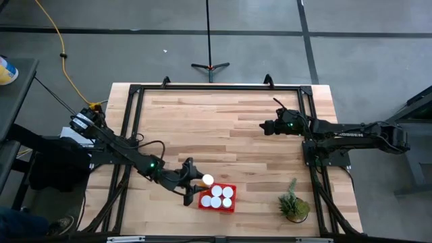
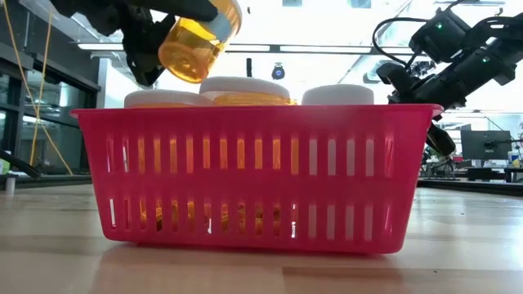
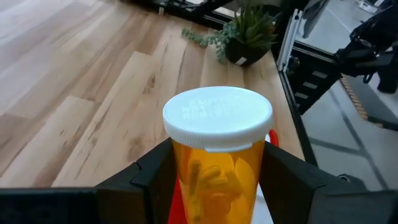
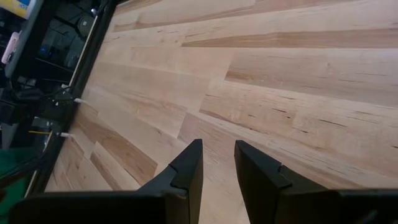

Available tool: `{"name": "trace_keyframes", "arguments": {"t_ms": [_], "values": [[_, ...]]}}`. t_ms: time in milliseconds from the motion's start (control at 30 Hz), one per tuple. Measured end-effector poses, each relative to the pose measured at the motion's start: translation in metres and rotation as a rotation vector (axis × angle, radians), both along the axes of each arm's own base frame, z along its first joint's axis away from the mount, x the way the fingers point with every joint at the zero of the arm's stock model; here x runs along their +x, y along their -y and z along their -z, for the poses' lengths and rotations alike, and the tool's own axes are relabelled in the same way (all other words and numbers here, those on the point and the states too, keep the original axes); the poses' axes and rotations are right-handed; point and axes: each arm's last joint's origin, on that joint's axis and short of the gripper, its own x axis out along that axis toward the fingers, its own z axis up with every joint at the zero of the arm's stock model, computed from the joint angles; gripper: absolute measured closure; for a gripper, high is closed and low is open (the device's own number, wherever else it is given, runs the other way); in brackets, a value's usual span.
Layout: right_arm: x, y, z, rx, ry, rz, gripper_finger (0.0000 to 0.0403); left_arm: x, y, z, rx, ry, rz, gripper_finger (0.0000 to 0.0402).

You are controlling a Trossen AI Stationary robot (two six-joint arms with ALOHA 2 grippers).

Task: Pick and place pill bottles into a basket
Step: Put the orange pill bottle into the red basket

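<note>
A: What is the left gripper (image 1: 196,182) carrying?
B: A pill bottle (image 3: 216,155), its fingers (image 3: 155,180) clamped on the amber translucent body under a ribbed white cap; capsules show through the plastic.
A: Where is it?
B: In the low view it hangs tilted above the basket (image 2: 253,175), at about the rim's 10 o'clock corner from above.
A: And the basket?
B: Red plastic mesh, square, low-walled, near the table's 6 o'clock edge, with five white-capped bottles (image 1: 217,196) upright inside.
A: The right gripper (image 1: 267,126)?
B: Over bare planks of the wooden table (image 1: 216,125) toward 3 o'clock, arm stretched inward, jaws a little apart, gripping nothing. A potted plant (image 1: 294,204) stands at 5 o'clock
</note>
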Motion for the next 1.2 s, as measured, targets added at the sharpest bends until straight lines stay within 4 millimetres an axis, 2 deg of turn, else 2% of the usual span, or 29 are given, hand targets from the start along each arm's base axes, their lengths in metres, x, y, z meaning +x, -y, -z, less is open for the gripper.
{"name": "trace_keyframes", "arguments": {"t_ms": [567,733,867,1200], "values": [[0.000,0.000,0.000,-0.004,-0.002,0.006,0.0318,0.002,0.001,0.006,0.111,0.008,0.030,0.0167],[0.000,0.000,0.000,0.000,0.000,0.009,0.0318,0.004,0.004,0.011,0.120,0.008,0.039,0.0167],[0.000,0.000,0.000,0.001,0.000,0.009,0.0318,0.007,0.008,0.023,0.126,-0.007,0.047,0.0167],[0.000,0.000,0.000,-0.001,0.000,0.008,0.0318,0.007,0.009,0.026,0.166,-0.009,0.034,0.0167]]}}
